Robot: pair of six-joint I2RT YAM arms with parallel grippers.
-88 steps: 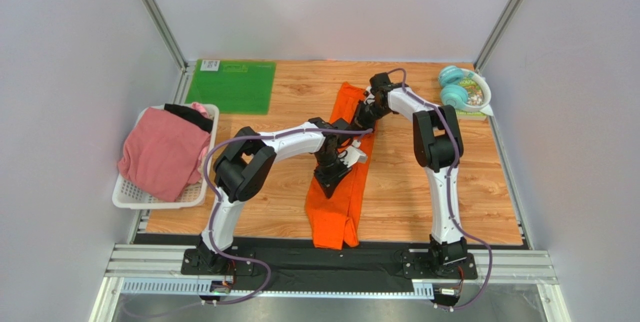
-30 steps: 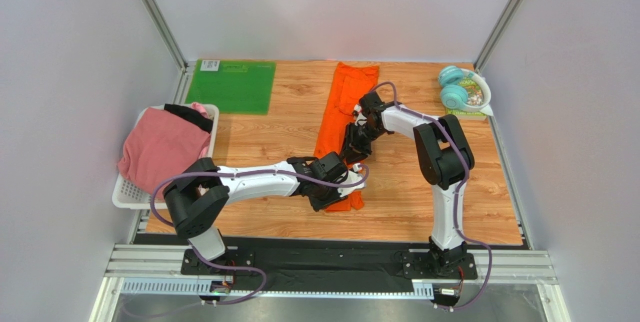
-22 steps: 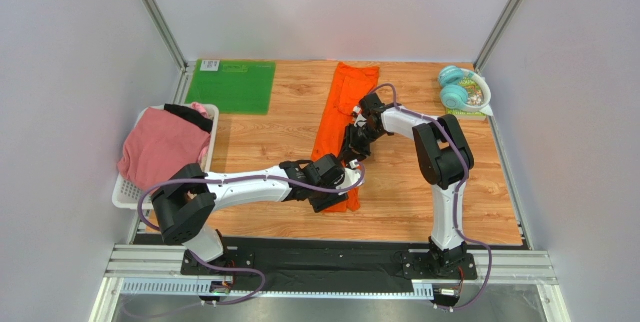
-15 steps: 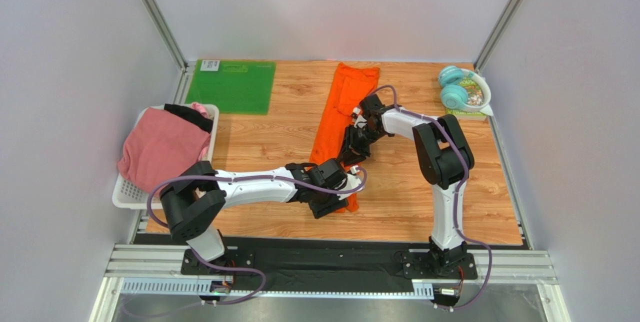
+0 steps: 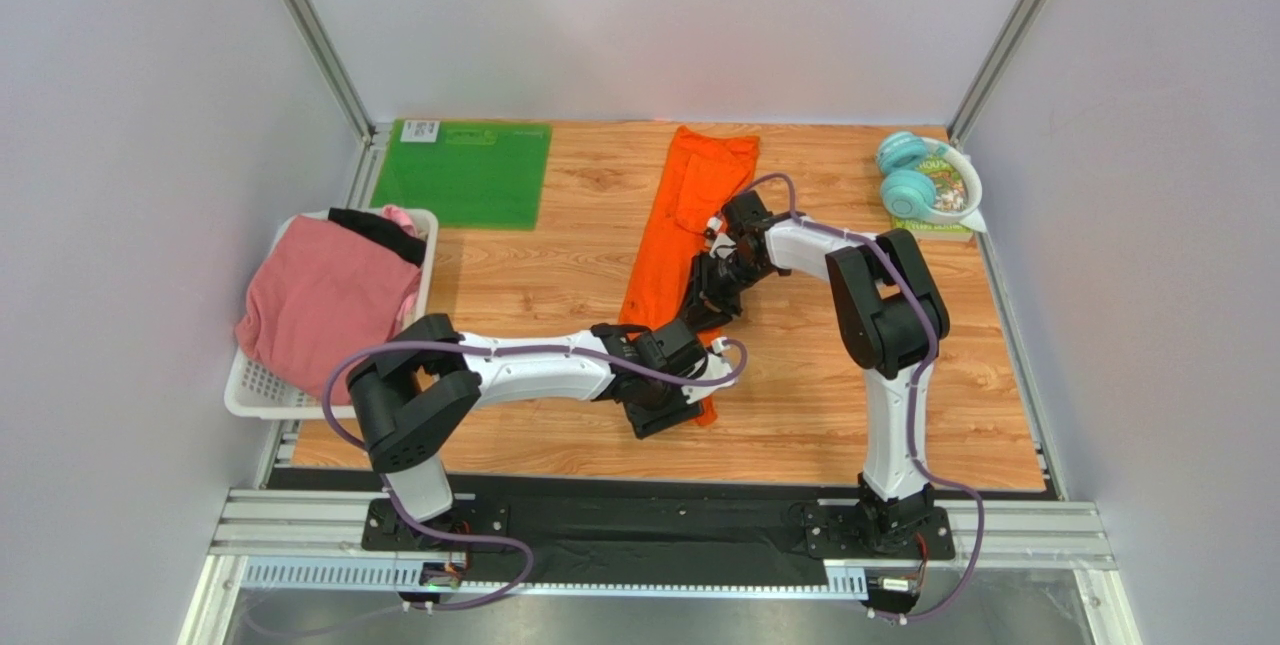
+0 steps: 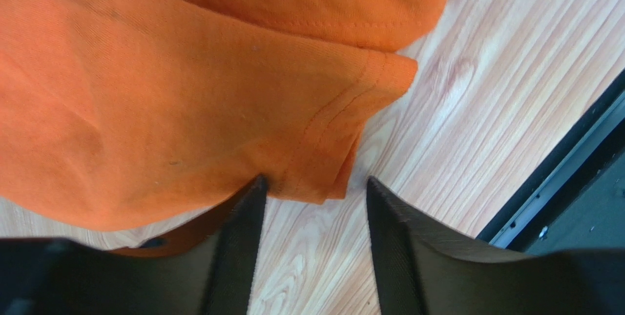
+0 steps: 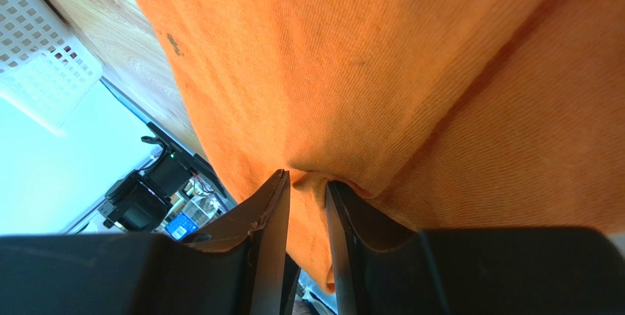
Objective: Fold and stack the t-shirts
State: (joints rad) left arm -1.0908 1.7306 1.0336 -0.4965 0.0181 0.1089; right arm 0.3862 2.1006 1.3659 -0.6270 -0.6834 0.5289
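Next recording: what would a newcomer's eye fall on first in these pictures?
The bright orange t-shirt lies as a long strip down the middle of the table. The right hand is closing on a fold of it; the left hand stands open at its near corner. At the left, a pink t-shirt fills a white basket.

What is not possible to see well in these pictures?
- Black t-shirt: top view, mostly under the pink t-shirt in the white basket.
- Orange t-shirt, near end: top view, covered by the left arm.
- How much cloth the right gripper is closing on: right wrist view, its fingers hide it.
- Round printed thing beside the teal headphones: top view, too small to identify.
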